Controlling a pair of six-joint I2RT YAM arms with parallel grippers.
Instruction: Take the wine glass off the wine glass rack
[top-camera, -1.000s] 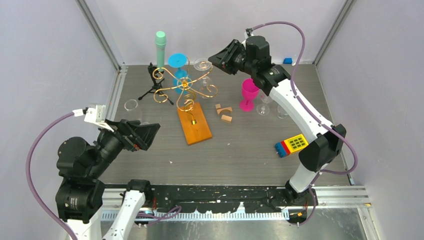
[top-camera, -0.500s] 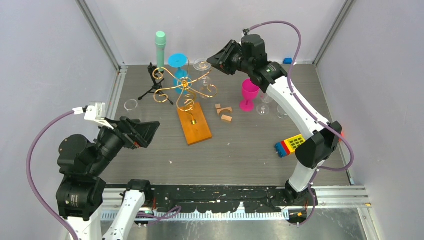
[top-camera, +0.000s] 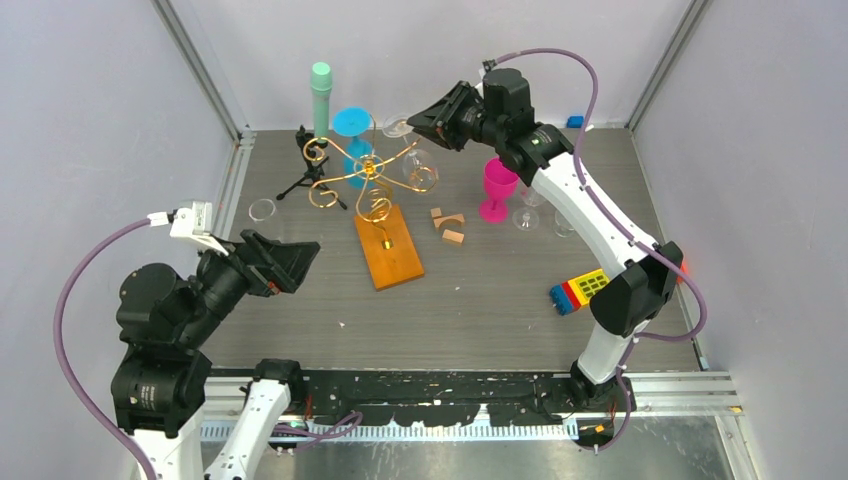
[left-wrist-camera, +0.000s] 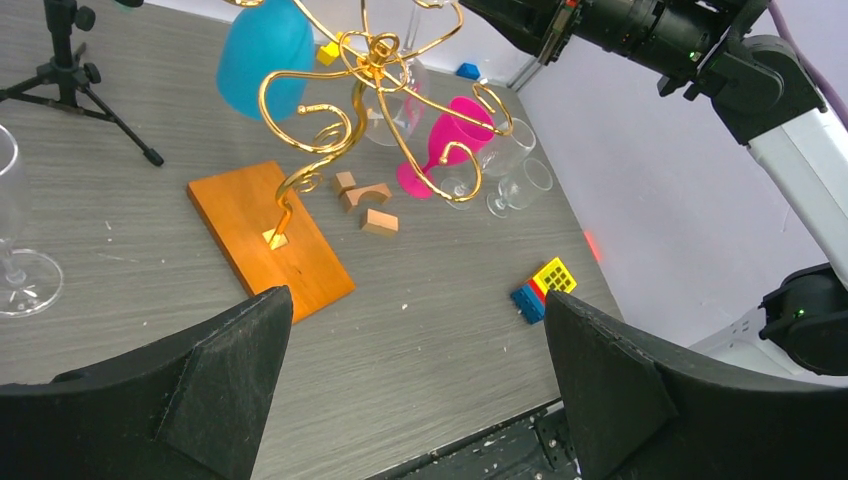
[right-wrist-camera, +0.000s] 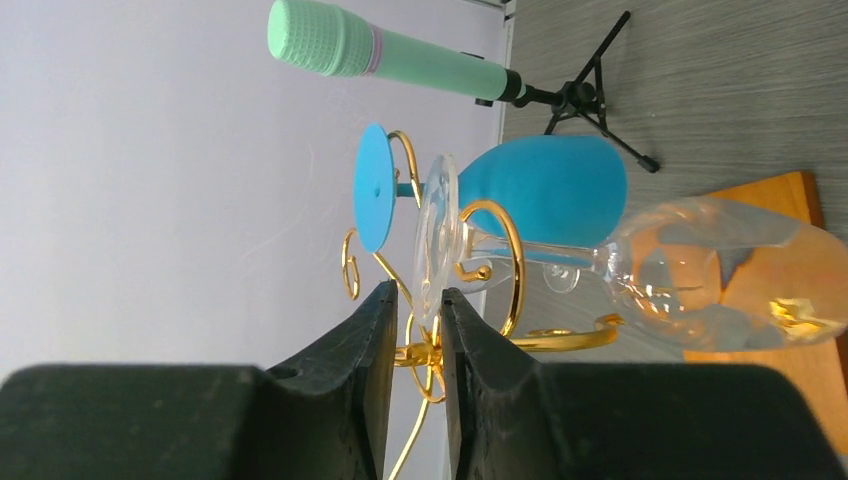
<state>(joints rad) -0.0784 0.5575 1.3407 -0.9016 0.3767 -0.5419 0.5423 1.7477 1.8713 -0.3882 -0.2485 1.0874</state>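
The wine glass rack (top-camera: 372, 175), gold wire on an orange wooden base (top-camera: 390, 248), stands at mid-table; it also shows in the left wrist view (left-wrist-camera: 370, 70). A clear wine glass (right-wrist-camera: 720, 265) hangs upside down in a curled arm, its foot (top-camera: 397, 126) on top. My right gripper (top-camera: 412, 122) reaches in from the right. Its jaws stand narrowly open around the foot's rim (right-wrist-camera: 437, 230), with a gap on one side. My left gripper (top-camera: 300, 255) hovers wide open and empty over the near left table (left-wrist-camera: 415, 310).
A blue glass (top-camera: 352, 122) hangs on the rack beside the clear one. A black tripod (top-camera: 305, 170) holds a green microphone (top-camera: 320, 90). A pink glass (top-camera: 497, 185), clear glasses (top-camera: 527, 215), wooden blocks (top-camera: 448, 225), a toy brick (top-camera: 582, 290) and another glass (top-camera: 262, 208) stand around.
My right gripper has moved left onto the clear glass's foot and its jaws have narrowed. The left arm has barely shifted.
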